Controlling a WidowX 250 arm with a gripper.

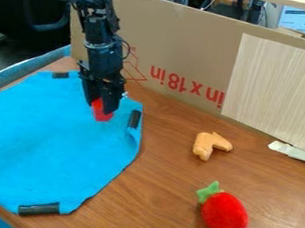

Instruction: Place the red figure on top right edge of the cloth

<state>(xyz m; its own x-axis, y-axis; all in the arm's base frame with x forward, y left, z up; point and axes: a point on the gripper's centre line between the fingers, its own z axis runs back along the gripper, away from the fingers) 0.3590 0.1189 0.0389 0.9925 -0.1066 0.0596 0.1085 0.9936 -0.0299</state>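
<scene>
Over the upper right part of the blue cloth point(52, 137), the black gripper point(103, 105) hangs down with its fingers shut on the red figure point(102, 114). The figure's upper part is hidden between the fingers, and its lower end shows beneath them, against the cloth. Whether it touches the cloth or hangs just above it, I cannot tell. The cloth's right edge, with a black clip, lies just right of the gripper.
An orange figure point(209, 144) lies on the wooden table point(169, 188) right of the cloth. Nearer the front is a red plush strawberry point(225, 214) with a green top. A cardboard wall point(174, 47) stands behind the cloth and table. Black clips point(39, 209) sit on the cloth's edges.
</scene>
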